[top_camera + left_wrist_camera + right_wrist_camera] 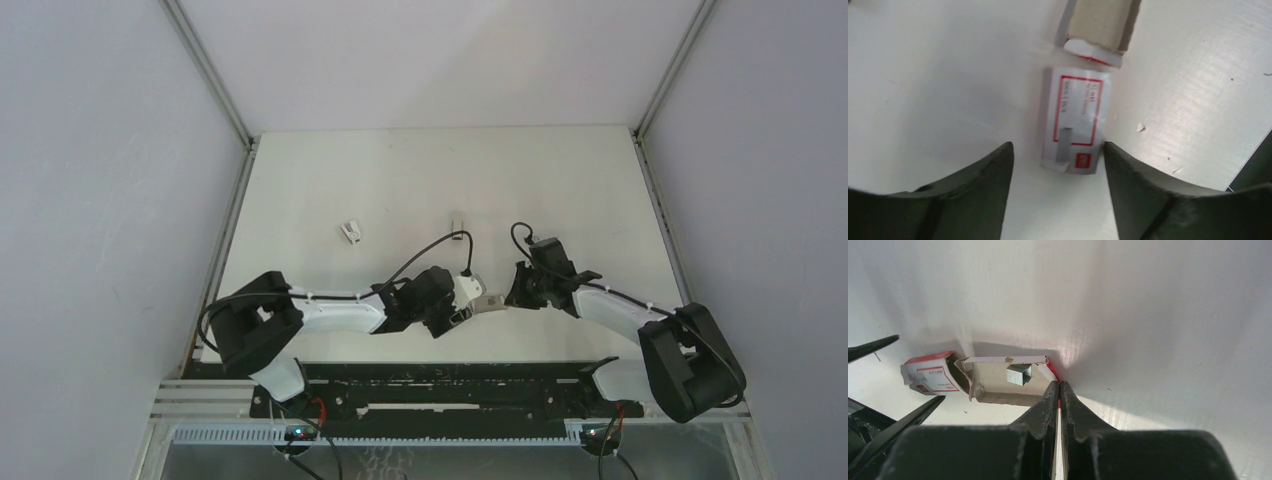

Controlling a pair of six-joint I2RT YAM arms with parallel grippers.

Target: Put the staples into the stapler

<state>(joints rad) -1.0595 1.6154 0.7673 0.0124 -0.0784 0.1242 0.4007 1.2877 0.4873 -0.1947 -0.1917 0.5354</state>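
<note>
One shut claw (1059,389) on tray (993,386) edge

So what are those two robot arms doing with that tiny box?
They're getting at the staples so they can load a stapler. The right gripper is shut, pinching the end flap of the tan tray, and a small block of staples sits in that tray. The left gripper is open around the red-and-white sleeve, which is off the tray. The stapler lies well away from both arms, with nothing touching it.
</note>
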